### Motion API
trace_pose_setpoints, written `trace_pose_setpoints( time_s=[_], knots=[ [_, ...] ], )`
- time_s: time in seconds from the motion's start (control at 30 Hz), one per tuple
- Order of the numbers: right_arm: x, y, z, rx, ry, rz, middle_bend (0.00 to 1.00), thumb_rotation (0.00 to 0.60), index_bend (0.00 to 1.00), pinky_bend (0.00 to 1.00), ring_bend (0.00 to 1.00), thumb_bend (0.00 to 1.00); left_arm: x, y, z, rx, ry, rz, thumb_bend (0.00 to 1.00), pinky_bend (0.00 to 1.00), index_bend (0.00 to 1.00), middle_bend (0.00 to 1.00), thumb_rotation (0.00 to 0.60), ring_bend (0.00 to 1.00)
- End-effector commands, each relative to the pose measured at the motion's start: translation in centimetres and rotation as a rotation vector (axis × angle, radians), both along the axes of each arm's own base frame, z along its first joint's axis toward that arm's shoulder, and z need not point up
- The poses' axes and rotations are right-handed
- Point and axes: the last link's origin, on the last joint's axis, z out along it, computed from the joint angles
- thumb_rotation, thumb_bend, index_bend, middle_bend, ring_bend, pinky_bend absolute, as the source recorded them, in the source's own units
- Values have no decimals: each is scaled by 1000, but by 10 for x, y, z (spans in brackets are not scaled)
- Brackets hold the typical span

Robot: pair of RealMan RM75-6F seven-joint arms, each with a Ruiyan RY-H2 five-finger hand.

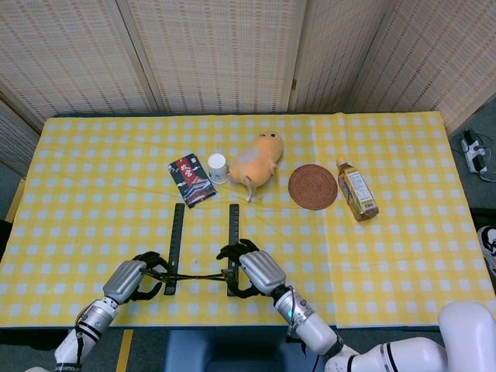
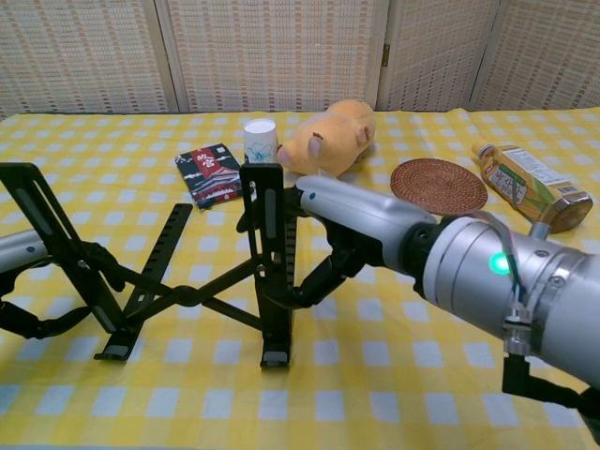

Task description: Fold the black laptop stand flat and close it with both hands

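The black laptop stand (image 1: 177,239) stands opened out near the table's front edge, its two long rails apart and joined by crossed links (image 2: 190,293). My left hand (image 1: 136,278) grips the left rail (image 2: 49,232) near its lower end, dark fingers (image 2: 97,265) curled around it. My right hand (image 1: 253,267) holds the right rail (image 2: 268,246) from the outer side, fingers (image 2: 322,274) wrapped around its lower half. In the chest view both rails stand tilted up off the cloth.
Behind the stand lie a black snack packet (image 1: 191,179), a small white cup (image 1: 217,167), an orange plush toy (image 1: 258,158), a round woven coaster (image 1: 313,187) and a tea bottle (image 1: 356,191) on its side. The yellow checked tablecloth (image 1: 403,256) covers the table.
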Motion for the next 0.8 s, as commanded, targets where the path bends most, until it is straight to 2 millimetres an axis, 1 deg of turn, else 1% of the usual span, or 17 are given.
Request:
trace_pose_setpoints(
  time_s=[0.03, 0.1, 0.3, 0.57, 0.67, 0.8],
  knots=[
    [0, 0, 0, -5, -2, 6, 174, 600, 165, 48, 123, 377, -1, -1, 4, -3, -1, -8, 476, 188, 285, 273, 600, 117],
    [2, 0, 0, -9, -12, 5, 167, 600, 127, 48, 118, 377, -1, -2, 8, -3, 2, -16, 470, 161, 269, 245, 600, 87],
    [9, -8, -1, -39, -46, -5, 151, 600, 42, 48, 109, 377, -4, -4, 23, -2, 25, -33, 461, 111, 244, 210, 600, 47],
    [17, -27, -4, -104, -68, -43, 141, 600, 23, 48, 109, 376, -6, -3, 39, 42, 2, -28, 454, 100, 238, 203, 600, 39],
    [19, -35, -3, -132, -77, -66, 130, 600, 1, 48, 109, 377, -6, -2, 42, 53, -3, -29, 453, 100, 238, 203, 600, 40],
    [19, -44, 0, -169, -76, -89, 115, 600, 0, 48, 109, 377, -6, -2, 44, 59, -8, -36, 453, 99, 238, 203, 600, 40]
  ],
)
